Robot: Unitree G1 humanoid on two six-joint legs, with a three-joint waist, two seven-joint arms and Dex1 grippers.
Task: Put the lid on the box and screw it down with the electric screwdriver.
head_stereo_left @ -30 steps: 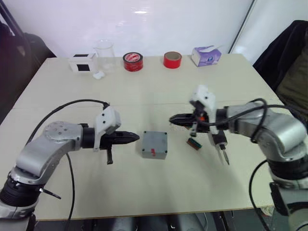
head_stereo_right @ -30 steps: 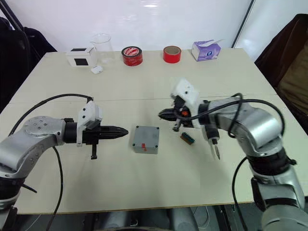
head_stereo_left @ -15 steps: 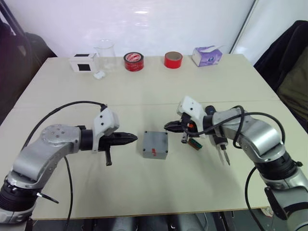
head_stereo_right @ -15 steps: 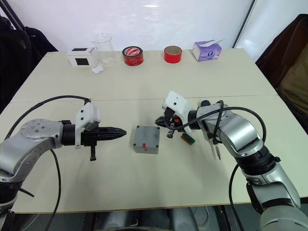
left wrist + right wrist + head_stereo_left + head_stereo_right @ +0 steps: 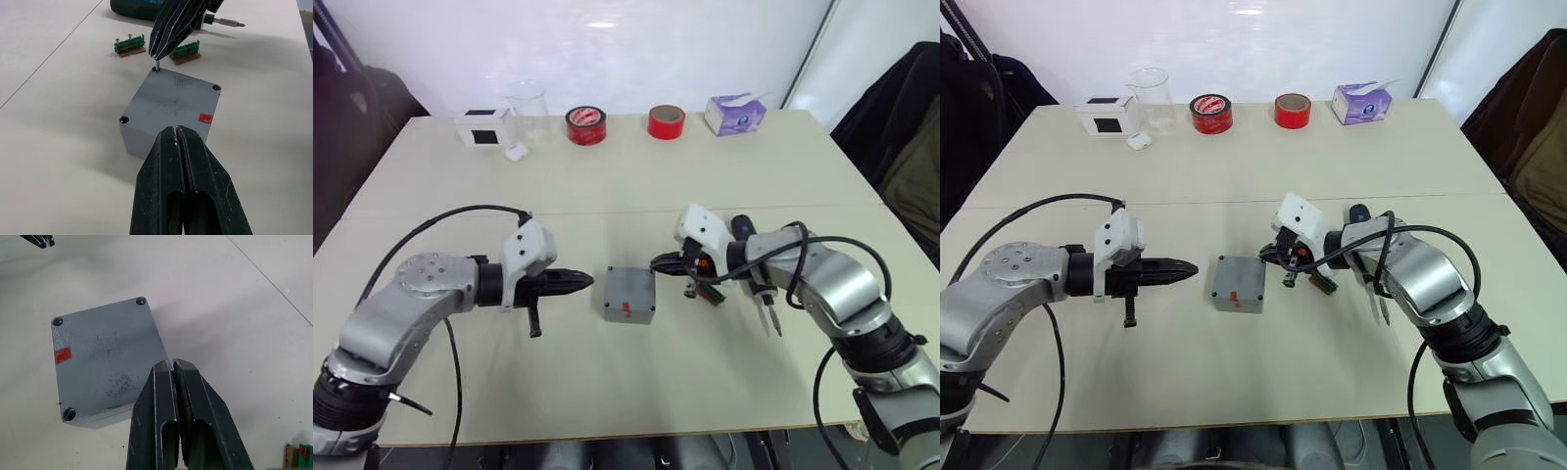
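Along the table's (image 5: 607, 196) far edge (left to right): white box (image 5: 481, 128), beaker (image 5: 526, 111), two red tape rolls (image 5: 584, 124), tissue pack (image 5: 733, 114).

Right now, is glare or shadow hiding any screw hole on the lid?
No. Left wrist view: even light on the lid, two holes plain, the right gripper holds a screw at a third. Right wrist view: no glare, three holes plain. Eye views: the bright spot is on the back wall.

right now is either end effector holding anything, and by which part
The right end effector pinches a small screw by its upper end, tip at a corner hole of the box. The left end effector holds nothing.
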